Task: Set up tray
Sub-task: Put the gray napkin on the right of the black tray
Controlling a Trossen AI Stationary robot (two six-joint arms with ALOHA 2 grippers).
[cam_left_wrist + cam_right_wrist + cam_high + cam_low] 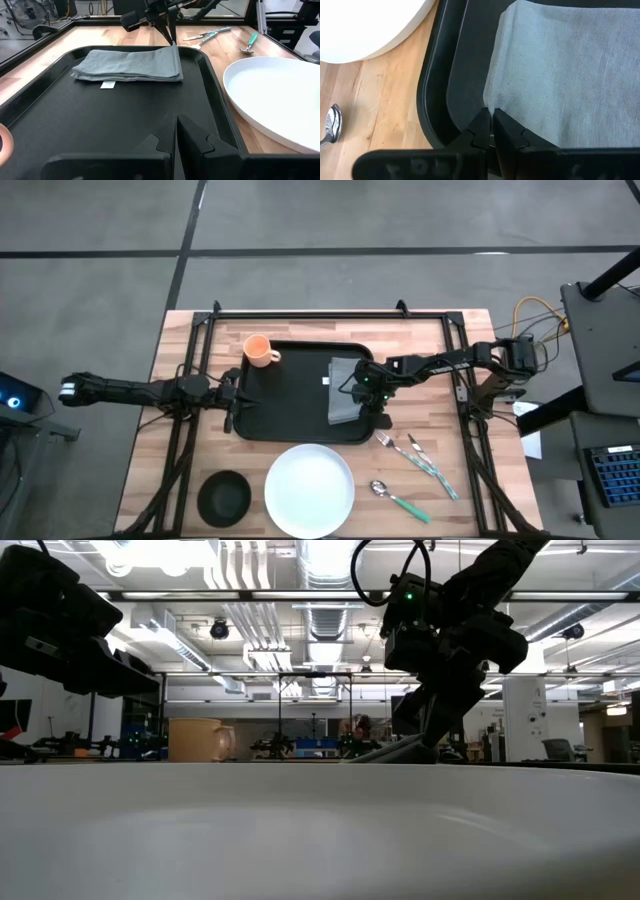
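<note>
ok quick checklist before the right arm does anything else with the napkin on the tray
1. Folded grey napkin lies inside the tray, at its right end: ok.
2. Right gripper fingers nearly together at the napkin's edge; actual grip on the cloth: cannot tell.
3. Left gripper shut, low over the tray's left part, away from the napkin: ok.
4. White plate off the tray, on the table: ok.
5. Orange cup at the tray's far left corner; inside or on the rim: cannot tell.
</note>
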